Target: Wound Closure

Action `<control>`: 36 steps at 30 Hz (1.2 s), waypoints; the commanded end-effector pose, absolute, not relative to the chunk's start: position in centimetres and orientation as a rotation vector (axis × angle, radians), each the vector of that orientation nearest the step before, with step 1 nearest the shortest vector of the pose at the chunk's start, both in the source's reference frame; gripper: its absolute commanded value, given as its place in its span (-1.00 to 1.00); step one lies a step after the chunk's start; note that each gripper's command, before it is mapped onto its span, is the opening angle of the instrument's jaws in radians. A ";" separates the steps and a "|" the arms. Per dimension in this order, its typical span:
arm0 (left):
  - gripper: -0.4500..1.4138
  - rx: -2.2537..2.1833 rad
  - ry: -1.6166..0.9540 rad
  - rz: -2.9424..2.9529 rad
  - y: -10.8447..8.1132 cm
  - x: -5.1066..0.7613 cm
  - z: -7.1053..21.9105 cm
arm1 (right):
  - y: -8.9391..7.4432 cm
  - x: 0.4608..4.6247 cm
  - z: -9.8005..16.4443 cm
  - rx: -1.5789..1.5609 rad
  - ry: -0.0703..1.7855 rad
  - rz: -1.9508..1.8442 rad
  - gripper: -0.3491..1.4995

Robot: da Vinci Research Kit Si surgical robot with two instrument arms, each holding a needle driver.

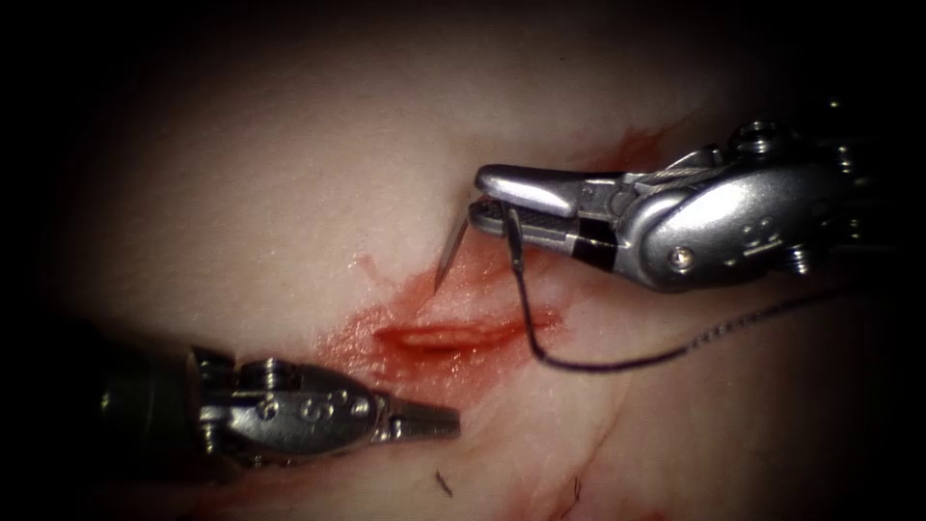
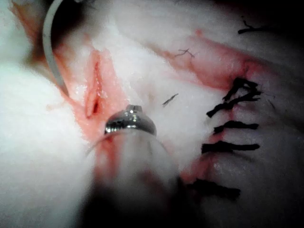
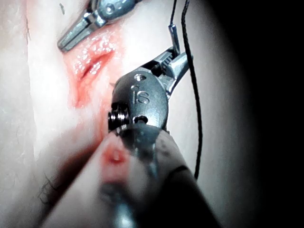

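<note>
Left pincer closed, empty, right pincer gripping needle, tip angled down-left toward cut

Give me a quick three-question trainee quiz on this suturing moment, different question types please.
1. True or false: the tip of the curved steel needle is buried in the pale pork tissue.
2. Which tool holds the needle: (a) left tool, (b) right tool?
3. Fill in: the dark braided thread trails toward the endoscope view's ____.

Key: 1 false, it hangs above the red-stained cut; 2 b, near the thread end; 3 right.
</note>
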State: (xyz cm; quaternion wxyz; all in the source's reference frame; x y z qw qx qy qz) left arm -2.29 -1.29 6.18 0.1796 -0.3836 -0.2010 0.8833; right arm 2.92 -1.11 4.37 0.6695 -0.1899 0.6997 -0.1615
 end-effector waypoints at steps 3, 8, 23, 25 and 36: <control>-0.93 -1.085 -0.569 2.497 -1.3 -2.33 6.2 | -1.1 3.05 4.4 -0.423 1.581 -0.354 -1.00; -0.91 -1.085 -0.569 2.497 -1.3 -2.33 6.2 | -1.1 3.07 4.3 -0.417 1.582 -0.352 -1.00; -0.93 -1.081 -0.570 2.492 -1.3 -2.33 6.2 | -1.0 3.02 4.2 -0.405 1.593 -0.336 -1.00; -0.93 -1.081 -0.569 2.492 -1.3 -2.33 6.2 | -1.0 3.03 4.2 -0.404 1.593 -0.335 -1.00; -0.93 -1.082 -0.570 2.492 -1.3 -2.33 6.2 | -1.0 3.03 4.1 -0.430 1.592 -0.355 -1.00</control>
